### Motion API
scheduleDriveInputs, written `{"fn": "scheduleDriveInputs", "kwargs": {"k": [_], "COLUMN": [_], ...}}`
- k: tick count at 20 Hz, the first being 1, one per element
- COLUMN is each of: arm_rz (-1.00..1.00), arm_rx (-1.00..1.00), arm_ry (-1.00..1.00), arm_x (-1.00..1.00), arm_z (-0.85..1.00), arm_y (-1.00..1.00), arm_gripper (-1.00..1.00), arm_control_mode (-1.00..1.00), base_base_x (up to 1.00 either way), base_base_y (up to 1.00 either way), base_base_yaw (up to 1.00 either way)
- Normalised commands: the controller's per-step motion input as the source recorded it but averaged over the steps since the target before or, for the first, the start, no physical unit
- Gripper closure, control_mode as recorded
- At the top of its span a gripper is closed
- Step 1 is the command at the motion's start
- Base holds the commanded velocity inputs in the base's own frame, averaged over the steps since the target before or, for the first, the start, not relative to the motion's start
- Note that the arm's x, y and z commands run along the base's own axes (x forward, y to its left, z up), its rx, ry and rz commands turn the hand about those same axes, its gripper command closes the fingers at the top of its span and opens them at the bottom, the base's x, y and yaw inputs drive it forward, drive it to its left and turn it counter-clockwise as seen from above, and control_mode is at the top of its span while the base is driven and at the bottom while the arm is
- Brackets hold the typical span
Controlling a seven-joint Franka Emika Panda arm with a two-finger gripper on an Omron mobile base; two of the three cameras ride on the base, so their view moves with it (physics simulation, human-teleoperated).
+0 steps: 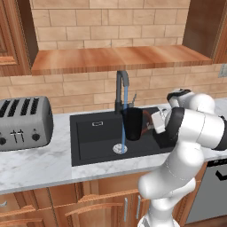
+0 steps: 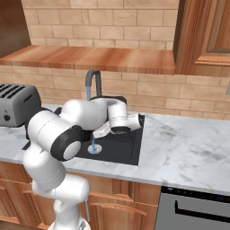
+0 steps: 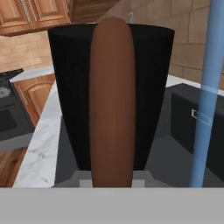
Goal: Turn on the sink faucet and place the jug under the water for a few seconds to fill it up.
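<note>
The sink faucet [image 1: 122,88] is already running. The tool [image 1: 148,124] seems closed on the handle of the jug [image 1: 133,124], held above the sink [image 1: 88,142] at frame centre, just right of the water [image 1: 124,119]. Next, shift the jug under the stream.

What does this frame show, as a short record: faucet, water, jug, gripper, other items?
faucet: the sink faucet is on, spout arched over the sink
water: blue stream falls to the drain, beside the jug, not into it
jug: black jug held over the basin just right of the stream; in the hand view its brown handle faces the camera
gripper: gripper at the jug's handle side; fingers hidden, so the grasp cannot be confirmed
other items: silver toaster on the marble counter, left of the sink
</note>
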Motion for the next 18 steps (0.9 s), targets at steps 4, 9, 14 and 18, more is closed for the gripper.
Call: {"fn": "scheduleDriveInputs", "kwargs": {"k": [4, 9, 14, 18], "arm_rz": [0.0, 0.0, 0.0, 0.0], "arm_rx": [0.0, 0.0, 0.0, 0.0], "arm_ry": [0.06, 0.04, 0.03, 0.0], "arm_x": [0.0, 0.0, 0.0, 0.0], "arm_z": [0.08, 0.07, 0.05, 0.04], "arm_y": [0.0, 0.0, 0.0, 0.0], "arm_gripper": [1.0, 1.0, 1.0, 1.0], "arm_control_mode": [-1.0, -1.0, -1.0, -1.0], "base_base_x": [0.0, 0.0, 0.0, 0.0], "base_base_y": [0.0, 0.0, 0.0, 0.0], "base_base_yaw": [0.0, 0.0, 0.0, 0.0]}}
